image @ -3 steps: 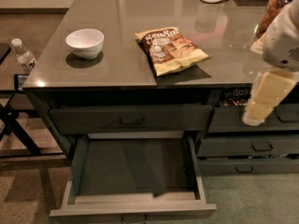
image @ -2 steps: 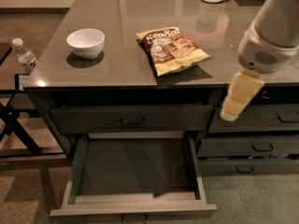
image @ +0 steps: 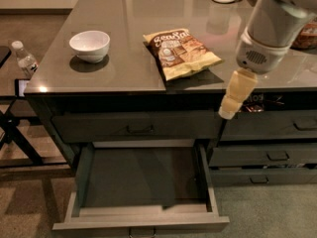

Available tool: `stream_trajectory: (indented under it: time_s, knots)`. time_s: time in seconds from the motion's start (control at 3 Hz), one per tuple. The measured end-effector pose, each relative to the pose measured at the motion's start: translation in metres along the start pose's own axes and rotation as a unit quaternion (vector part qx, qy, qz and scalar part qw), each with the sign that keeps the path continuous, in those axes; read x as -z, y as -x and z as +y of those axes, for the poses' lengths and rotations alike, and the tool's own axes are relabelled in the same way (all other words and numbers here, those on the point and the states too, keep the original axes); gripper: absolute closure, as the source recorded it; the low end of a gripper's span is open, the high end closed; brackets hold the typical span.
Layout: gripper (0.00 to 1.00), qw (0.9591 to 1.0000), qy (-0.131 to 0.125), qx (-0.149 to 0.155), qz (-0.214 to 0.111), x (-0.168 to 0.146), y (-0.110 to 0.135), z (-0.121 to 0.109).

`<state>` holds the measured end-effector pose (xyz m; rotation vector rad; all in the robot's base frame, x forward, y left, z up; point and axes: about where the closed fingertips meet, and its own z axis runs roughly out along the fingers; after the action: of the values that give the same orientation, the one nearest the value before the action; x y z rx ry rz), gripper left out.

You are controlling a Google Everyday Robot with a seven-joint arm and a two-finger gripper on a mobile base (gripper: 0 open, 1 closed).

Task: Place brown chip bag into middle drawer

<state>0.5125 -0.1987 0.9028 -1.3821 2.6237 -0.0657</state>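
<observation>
The claw [image: 228, 109] hangs off the front edge of the worktop [image: 124, 14], to the right of centre, its cream-coloured tip pointing down and slightly left in front of the dark cabinet face. Whether it is open or closed cannot be told from this angle; nothing shows in its hold. Above it, the thick grey wrist of the arm [image: 270, 31] rises toward the upper right corner.

Just to the left of the claw and higher, the brown chip bag [image: 181, 53] lies flat on the worktop near the front edge, brown end away from the camera and tan-yellow end toward it, apart from the claw.

Below and to the left of the claw, the middle drawer [image: 207, 180] stands pulled out, its dark flat bottom bare and its front panel nearest the camera. A shut drawer [image: 133, 128] with a small handle sits directly above it.

Farther left on the worktop rests a white bowl [image: 90, 44], well apart from the bag. Beyond the left edge of the worktop, lower down, stands a small water bottle [image: 25, 59].
</observation>
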Motion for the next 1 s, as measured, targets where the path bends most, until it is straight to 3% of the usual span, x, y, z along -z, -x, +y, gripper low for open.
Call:
stream_trajectory:
  time_s: [0.33,0.67,1.0]
  knots:
    - [0.00,0.9996,-0.002,-0.022,-0.019,0.004,0.007,-0.007]
    - [0.00,0.9974,-0.004,-0.069,-0.021,0.007,0.030,-0.026]
    - [0.00,0.9954,-0.021,-0.092,-0.015,0.015,0.059,-0.041]
